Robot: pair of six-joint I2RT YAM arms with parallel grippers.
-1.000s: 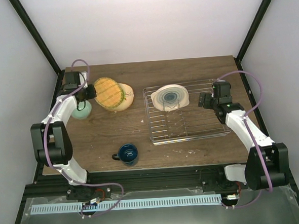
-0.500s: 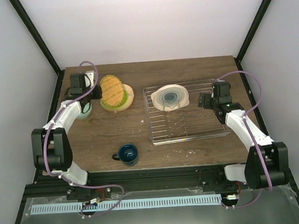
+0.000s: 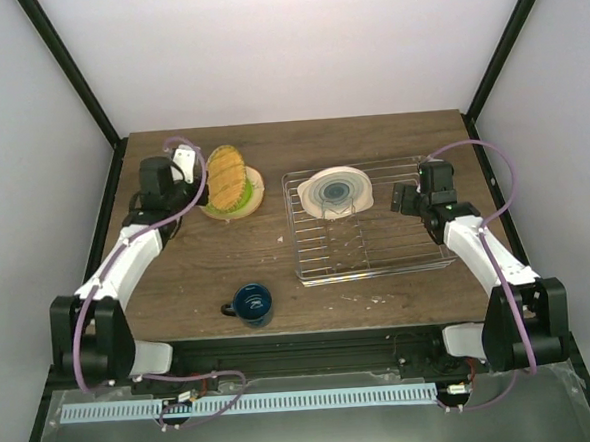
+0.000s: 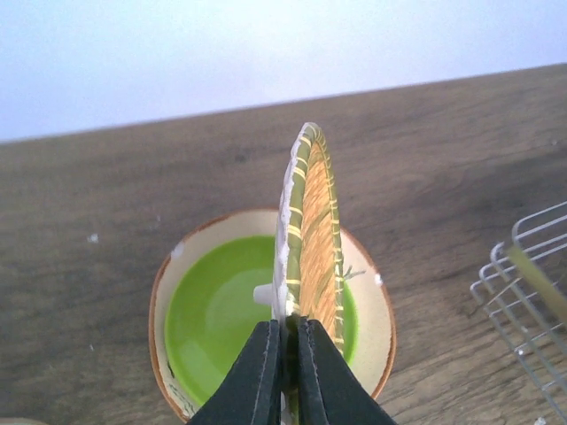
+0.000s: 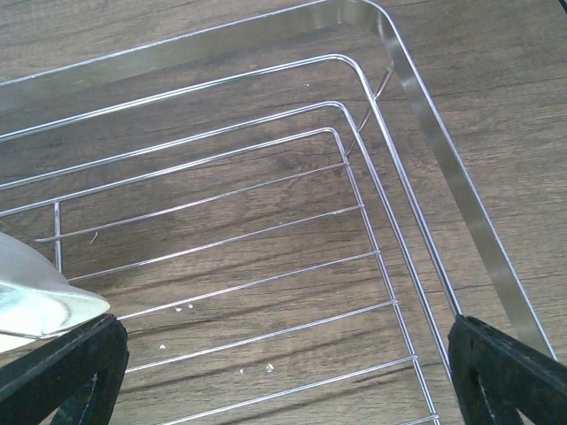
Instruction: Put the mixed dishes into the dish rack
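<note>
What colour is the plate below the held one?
The plate is lime green and lies on a larger cream plate; left wrist view.

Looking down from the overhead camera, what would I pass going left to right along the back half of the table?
Left fingers pinching the yellow-orange plate on edge → cream plate with teal rings, standing in the dish rack → right fingers, open over the rack's right side.
</note>
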